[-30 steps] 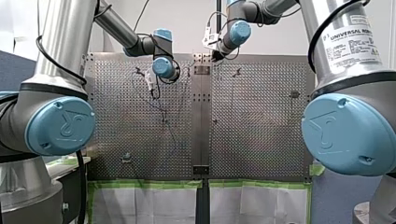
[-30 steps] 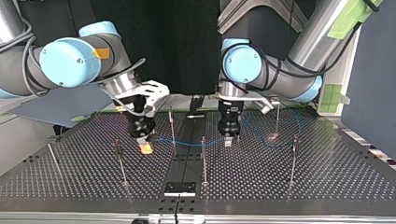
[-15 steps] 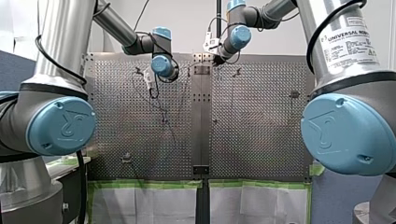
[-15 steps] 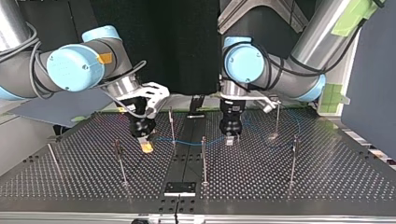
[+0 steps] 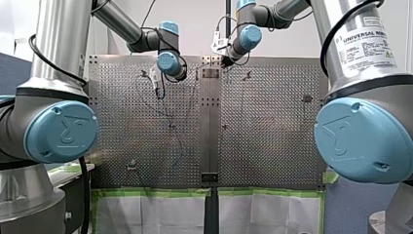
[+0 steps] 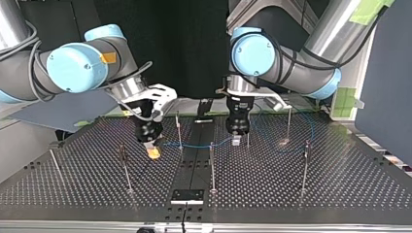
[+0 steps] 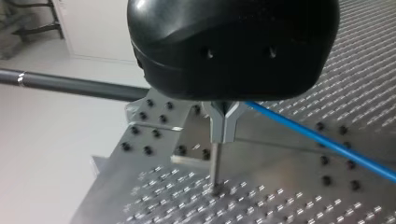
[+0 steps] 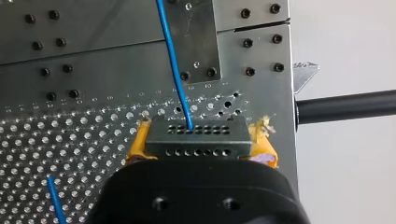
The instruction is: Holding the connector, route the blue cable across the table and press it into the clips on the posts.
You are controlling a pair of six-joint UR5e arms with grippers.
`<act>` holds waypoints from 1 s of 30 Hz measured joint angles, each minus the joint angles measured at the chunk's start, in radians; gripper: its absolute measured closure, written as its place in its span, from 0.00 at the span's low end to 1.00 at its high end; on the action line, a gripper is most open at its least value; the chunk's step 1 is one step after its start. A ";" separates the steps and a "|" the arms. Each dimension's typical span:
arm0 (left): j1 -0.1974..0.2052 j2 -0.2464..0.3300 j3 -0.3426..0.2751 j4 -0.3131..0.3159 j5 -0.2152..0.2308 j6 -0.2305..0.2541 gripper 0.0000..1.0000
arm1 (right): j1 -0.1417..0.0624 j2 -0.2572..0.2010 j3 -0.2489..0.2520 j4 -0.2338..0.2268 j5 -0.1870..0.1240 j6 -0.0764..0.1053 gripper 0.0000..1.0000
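The blue cable (image 6: 194,145) runs low over the perforated table (image 6: 291,194) between my two grippers. My right gripper (image 6: 153,152), at the top view's left, has its yellow pads (image 8: 138,142) shut on the grey connector (image 8: 196,137), and the cable (image 8: 173,60) leaves the connector's top. My left gripper (image 6: 236,140), at the top view's right, is shut on the cable a little above the table. In the left wrist view its grey fingers show closed below the black housing. A post stands just under them, and the cable (image 7: 317,140) passes beside that post.
Several thin posts stand on the table, among them one (image 6: 179,131) between the grippers, one (image 6: 212,165) nearer the camera and one (image 6: 306,165) at the top view's right. Slack cable loops behind the left gripper (image 6: 311,128). A dark plate (image 6: 187,195) sits at the near edge.
My left gripper has risen and drawn a little away from the top view's camera, lifting the cable with it. My right gripper has stayed almost still.
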State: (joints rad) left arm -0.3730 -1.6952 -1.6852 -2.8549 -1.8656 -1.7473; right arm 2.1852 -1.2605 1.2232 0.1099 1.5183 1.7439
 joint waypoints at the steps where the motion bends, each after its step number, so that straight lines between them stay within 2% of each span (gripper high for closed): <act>1: -0.005 0.000 -0.006 0.000 -0.001 0.002 1.00 | 0.000 0.000 0.001 0.000 0.000 0.001 1.00; 6: -0.021 -0.001 -0.036 0.028 -0.002 0.005 1.00 | -0.005 0.000 0.023 -0.002 0.002 0.003 1.00; 11: -0.011 -0.006 -0.037 0.072 0.011 -0.004 1.00 | -0.010 0.001 0.033 -0.006 0.002 0.004 1.00; 20: 0.006 -0.072 0.008 0.119 0.022 -0.012 1.00 | -0.013 0.007 0.034 -0.014 0.001 0.004 1.00; 30: 0.041 -0.121 0.075 0.116 0.035 -0.018 1.00 | -0.040 0.016 0.033 -0.027 -0.013 0.004 1.00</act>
State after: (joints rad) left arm -0.3319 -1.8160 -1.6104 -2.7388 -1.8308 -1.7648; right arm 2.1450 -1.2444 1.2566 0.0833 1.5054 1.7476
